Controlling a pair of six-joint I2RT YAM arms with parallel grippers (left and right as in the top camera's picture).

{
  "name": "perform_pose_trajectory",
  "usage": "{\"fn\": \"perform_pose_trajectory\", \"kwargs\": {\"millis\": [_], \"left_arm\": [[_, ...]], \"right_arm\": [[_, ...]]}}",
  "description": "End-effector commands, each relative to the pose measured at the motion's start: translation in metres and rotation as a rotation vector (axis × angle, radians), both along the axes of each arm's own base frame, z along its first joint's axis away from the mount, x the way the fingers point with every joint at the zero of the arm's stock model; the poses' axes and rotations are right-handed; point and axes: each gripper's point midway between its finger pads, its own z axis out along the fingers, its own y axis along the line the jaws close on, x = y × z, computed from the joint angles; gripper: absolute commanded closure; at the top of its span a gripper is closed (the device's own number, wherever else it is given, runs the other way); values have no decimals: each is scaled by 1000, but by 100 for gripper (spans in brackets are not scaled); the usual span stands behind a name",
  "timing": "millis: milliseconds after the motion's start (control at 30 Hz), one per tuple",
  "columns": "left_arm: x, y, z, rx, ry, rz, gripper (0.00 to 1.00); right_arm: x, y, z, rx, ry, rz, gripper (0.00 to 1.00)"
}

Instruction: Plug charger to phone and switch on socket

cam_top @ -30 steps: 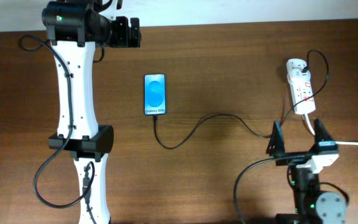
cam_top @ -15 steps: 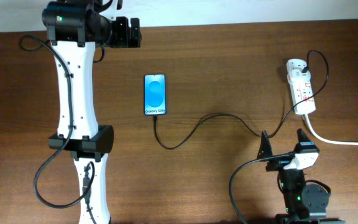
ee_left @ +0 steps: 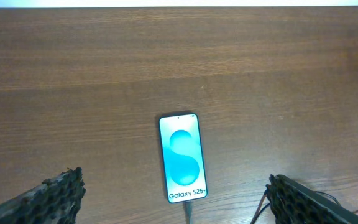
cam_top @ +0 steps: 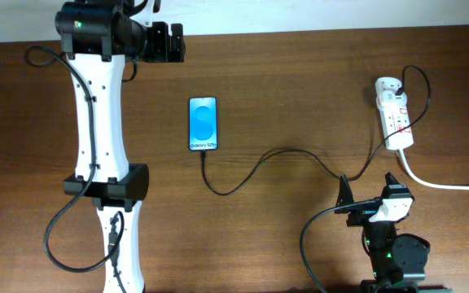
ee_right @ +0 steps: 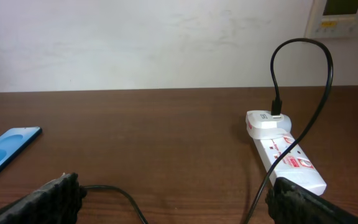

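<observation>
Seemingly the thin black charger cable [cam_top: 259, 163] already sits in the slim blue-screened smartphone [cam_top: 203, 124]. Well apart from the phone, the white plastic power strip [cam_top: 394, 118] looks light, rigid and likely to skid, so you should press its red-marked switch [cam_top: 395, 122] straight down. The left gripper [cam_top: 176, 42] and right gripper [cam_top: 369, 183] both have their fingers spread and hold nothing.

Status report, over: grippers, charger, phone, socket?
Left gripper open, empty; right gripper open, empty. Charger reaches phone lower end, looks plugged. Socket switch state unclear. Nothing in the way.
</observation>
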Motion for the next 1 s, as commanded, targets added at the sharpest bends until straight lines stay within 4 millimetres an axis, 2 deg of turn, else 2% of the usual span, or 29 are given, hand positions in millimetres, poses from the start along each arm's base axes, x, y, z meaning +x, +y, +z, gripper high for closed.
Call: {"fn": "perform_pose_trajectory", "kwargs": {"millis": [0,233,467,567,700,733,800,867,967], "left_arm": [[-3,3,15,6,-39,0,1],[-3,3,14,7,-38,0,1],[-13,-1,-8,-7,75,-17,0],[-8,-15,-4,-60,14,-55,1],[-12,-16,-3,-74,-84,-64,1],[-18,-15,-5,-70,-103,-66,1],[-41,4,-18,2,-190,-17,0],[-55,15,-24,58,-246,-11,1],[-85,25,-36,132,-371,-61,1]], "right_arm": [[0,2,-1,-8,-1,6,2],[0,2,-1,-8,-1,6,1],[0,2,-1,-8,-1,6,2],[0,2,-1,-8,-1,5,2],[0,2,-1,-8,-1,6,2],[0,2,-1,-8,-1,6,2],[0,2,-1,-8,-1,6,2],[0,2,-1,-8,-1,5,2],[0,2,-1,-8,-1,6,2]]}}
